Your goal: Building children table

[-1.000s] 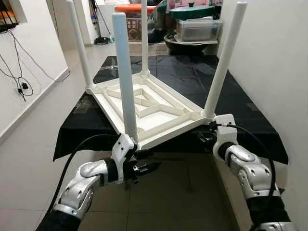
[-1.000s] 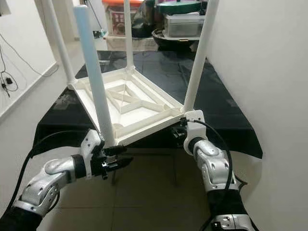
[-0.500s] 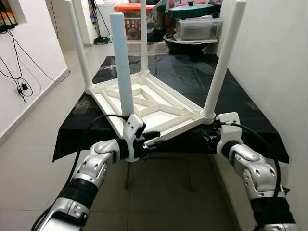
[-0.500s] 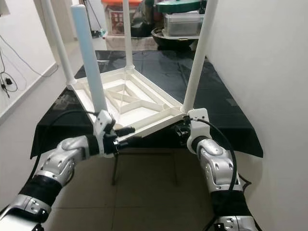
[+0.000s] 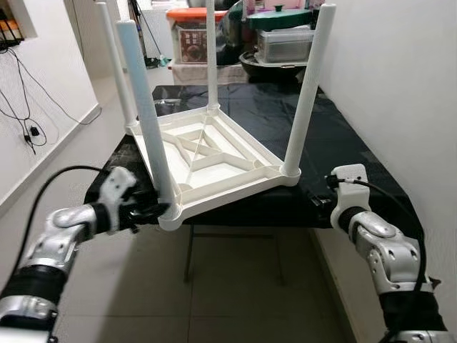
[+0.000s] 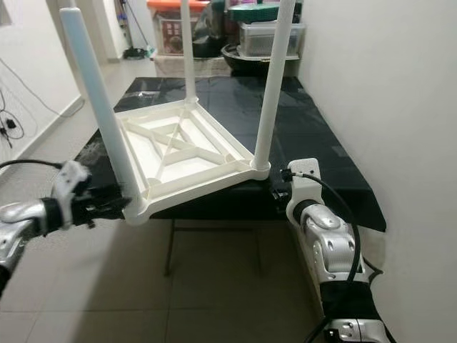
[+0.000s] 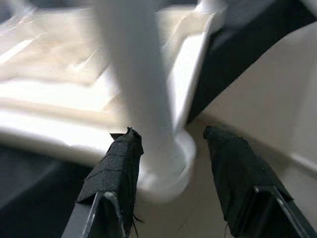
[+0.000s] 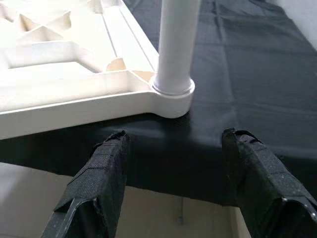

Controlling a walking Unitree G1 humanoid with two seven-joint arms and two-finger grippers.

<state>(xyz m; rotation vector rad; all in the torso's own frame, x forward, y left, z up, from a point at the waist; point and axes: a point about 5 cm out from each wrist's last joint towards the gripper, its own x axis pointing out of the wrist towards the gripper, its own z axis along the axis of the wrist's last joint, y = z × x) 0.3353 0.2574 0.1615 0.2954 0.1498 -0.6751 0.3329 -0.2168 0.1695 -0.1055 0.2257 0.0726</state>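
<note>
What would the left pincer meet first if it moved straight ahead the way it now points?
Most likely the near table leg at its base: the left pincer is open, with that leg and its corner socket between the fingers. Depth is blurred, so contact is uncertain.

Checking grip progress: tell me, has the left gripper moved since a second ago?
Yes. The left gripper swung out to the robot's left, now at the near corner leg of the upturned table.

Head stereo pair looks forward and down, mid-range, both on the upturned white table (image 5: pixel 207 153) over the black tabletop (image 5: pixel 343 143). Wrist cams sit close, each facing along its claw at a table corner.
</note>
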